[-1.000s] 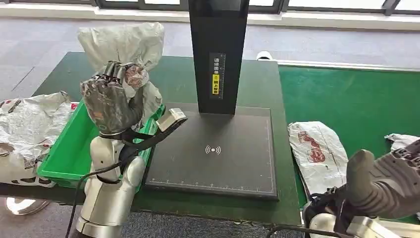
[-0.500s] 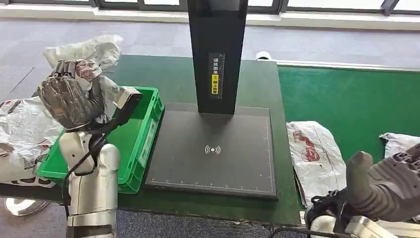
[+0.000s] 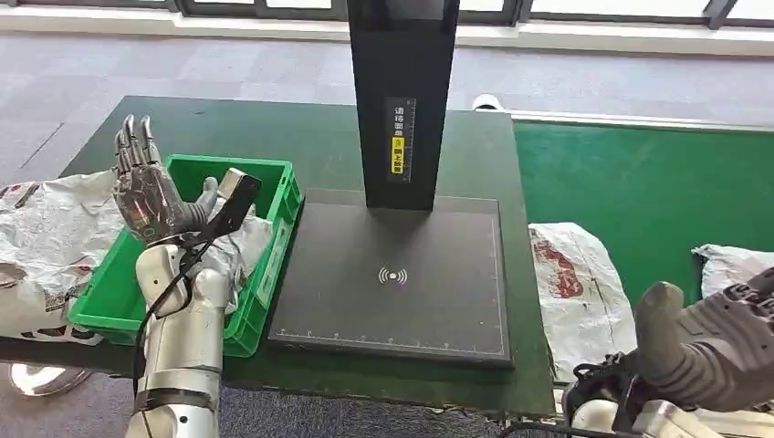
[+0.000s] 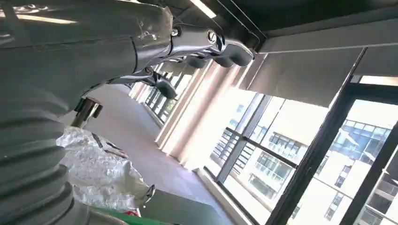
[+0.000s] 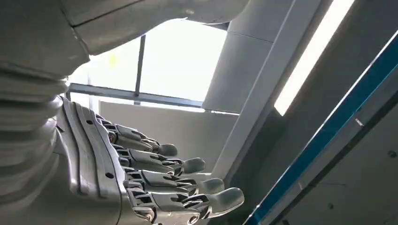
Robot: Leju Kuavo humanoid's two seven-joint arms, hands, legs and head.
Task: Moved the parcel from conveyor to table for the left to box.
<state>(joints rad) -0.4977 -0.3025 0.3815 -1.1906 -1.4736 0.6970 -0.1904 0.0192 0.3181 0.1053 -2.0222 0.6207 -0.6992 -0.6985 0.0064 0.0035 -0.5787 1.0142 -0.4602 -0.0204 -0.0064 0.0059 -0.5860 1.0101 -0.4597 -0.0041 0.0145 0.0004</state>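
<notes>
Left hand [image 3: 146, 187] is up over the green bin [image 3: 274, 239], fingers spread wide, holding nothing. Below it one crumpled parcel [image 3: 239, 245] sits in the bin; its long axis can't be told. Right hand [image 3: 721, 342] hangs low at the near right, fingers open, nearly straight and apart, empty too. Two more parcels lie on the green conveyor [image 3: 639, 182]: one [image 3: 575, 283] lengthwise toward the robot, one [image 3: 730, 266] at the edge. A crumpled heap [image 3: 46, 237] lies on the worktop [image 3: 319, 146] left of the bin.

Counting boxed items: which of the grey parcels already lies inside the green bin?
The crumpled parcel beneath the open left hand; the others lie on the belt or outside the green bin.
</notes>
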